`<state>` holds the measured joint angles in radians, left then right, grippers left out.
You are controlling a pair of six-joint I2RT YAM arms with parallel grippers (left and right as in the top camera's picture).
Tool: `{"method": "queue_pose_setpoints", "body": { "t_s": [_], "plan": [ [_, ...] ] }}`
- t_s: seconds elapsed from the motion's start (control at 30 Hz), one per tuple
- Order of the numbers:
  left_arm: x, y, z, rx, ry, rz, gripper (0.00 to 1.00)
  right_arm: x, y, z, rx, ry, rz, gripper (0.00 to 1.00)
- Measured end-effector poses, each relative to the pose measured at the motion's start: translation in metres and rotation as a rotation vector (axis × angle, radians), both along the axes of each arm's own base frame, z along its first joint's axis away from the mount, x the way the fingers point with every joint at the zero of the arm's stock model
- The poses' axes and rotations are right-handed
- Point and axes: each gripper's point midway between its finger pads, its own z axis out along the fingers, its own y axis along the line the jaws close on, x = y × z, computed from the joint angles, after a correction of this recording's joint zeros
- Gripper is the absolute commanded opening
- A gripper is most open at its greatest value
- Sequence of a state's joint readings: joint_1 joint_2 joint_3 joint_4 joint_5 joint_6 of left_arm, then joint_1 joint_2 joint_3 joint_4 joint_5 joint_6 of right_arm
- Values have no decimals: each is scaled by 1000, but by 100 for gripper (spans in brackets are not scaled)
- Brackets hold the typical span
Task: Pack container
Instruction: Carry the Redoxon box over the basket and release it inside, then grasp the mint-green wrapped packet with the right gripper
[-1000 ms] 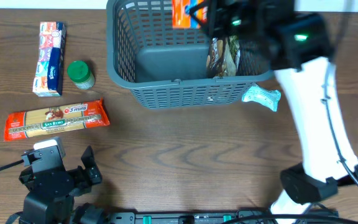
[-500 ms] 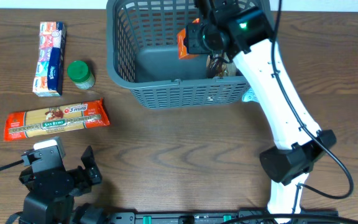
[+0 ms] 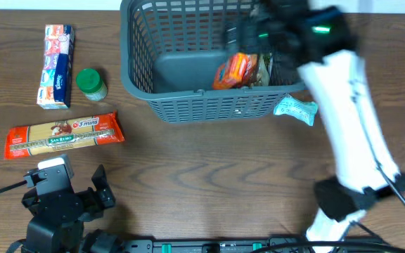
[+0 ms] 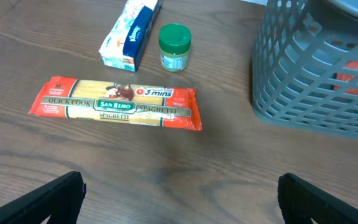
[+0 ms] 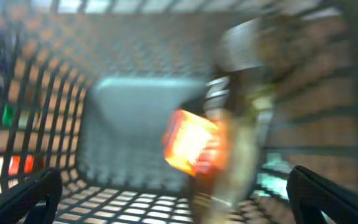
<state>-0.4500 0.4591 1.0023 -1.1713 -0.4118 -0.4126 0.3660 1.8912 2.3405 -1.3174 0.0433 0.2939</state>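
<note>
The container (image 3: 209, 105) is a dark grey-blue lattice basket at the top middle of the table. An orange packet (image 3: 234, 70) lies inside it against a brownish bag (image 3: 262, 67). My right gripper (image 3: 248, 34) hovers over the basket's right half, blurred by motion. In the right wrist view it stands open (image 5: 176, 205), with nothing between its fingers and the orange packet (image 5: 190, 140) below on the basket floor (image 5: 129, 118). My left gripper (image 3: 69, 193) rests at the near left, open (image 4: 182, 199) over bare wood.
Left of the basket lie a red spaghetti pack (image 3: 64, 135) (image 4: 117, 104), a green-lidded jar (image 3: 91, 83) (image 4: 174, 46) and a tissue pack (image 3: 56, 65) (image 4: 131, 32). A teal packet (image 3: 296, 109) sits outside the basket's right front corner. The basket wall (image 4: 309, 74) stands right of the left gripper.
My right gripper has opened and let go of the orange packet, which now lies lower in the basket. The right arm swung back to the right. The left arm has not moved.
</note>
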Motion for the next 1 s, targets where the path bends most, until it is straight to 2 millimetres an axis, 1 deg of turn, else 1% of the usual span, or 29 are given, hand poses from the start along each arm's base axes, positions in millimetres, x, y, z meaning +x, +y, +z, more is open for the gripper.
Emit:
{"method": "queue_pose_setpoints", "body": {
  "t_s": [0.03, 0.07, 0.17, 0.2, 0.23, 0.3, 0.33, 0.4, 0.43, 0.47, 0.5, 0.57, 0.6, 0.63, 0.67, 0.73, 0.83, 0.93, 1.0],
  "plan": [
    [0, 0, 0, 0, 0, 0, 99, -3, -18, 15, 2, -33, -35, 99],
    [0, 0, 0, 0, 0, 0, 99, -9, -41, 32, 0, -67, -80, 99],
    [0, 0, 0, 0, 0, 0, 99, -31, -102, 69, -12, -144, -210, 99],
    [0, 0, 0, 0, 0, 0, 99, -39, -119, 77, -23, -160, -247, 99],
    [0, 0, 0, 0, 0, 0, 99, -48, -138, 84, -35, -172, -284, 99],
    [0, 0, 0, 0, 0, 0, 98, -62, -169, 90, -70, -173, -343, 99],
    [0, 0, 0, 0, 0, 0, 99, -68, -184, 89, -92, -161, -367, 99],
    [0, 0, 0, 0, 0, 0, 98, -73, -204, 82, -134, -129, -384, 99],
    [0, 0, 0, -1, 0, 0, 99, -72, -215, 75, -158, -106, -381, 99],
    [0, 0, 0, 0, 0, 0, 99, -70, -220, 70, -170, -92, -375, 99],
    [0, 0, 0, -1, 0, 0, 99, -64, -229, 59, -192, -65, -361, 99],
    [0, 0, 0, -2, -1, 2, 99, -52, -238, 42, -211, -41, -335, 99],
    [0, 0, 0, -2, 0, 2, 99, -45, -242, 31, -219, -26, -313, 99],
    [0, 0, 0, -2, -1, 2, 99, -35, -246, 15, -224, -10, -270, 99],
    [0, 0, 0, -2, 0, 2, 98, -30, -246, 4, -221, 4, -235, 99],
    [0, 0, 0, -2, 0, 2, 99, -20, -244, -27, -209, 30, -133, 99],
    [0, 0, 0, -2, -1, 2, 99, -9, -236, -70, -195, 43, 13, 99],
    [0, 0, 0, -2, -1, 2, 99, -5, -226, -114, -182, 54, 136, 99],
    [0, 0, 0, -1, -1, 3, 99, -4, -221, -138, -175, 51, 188, 99]
  ]
}}
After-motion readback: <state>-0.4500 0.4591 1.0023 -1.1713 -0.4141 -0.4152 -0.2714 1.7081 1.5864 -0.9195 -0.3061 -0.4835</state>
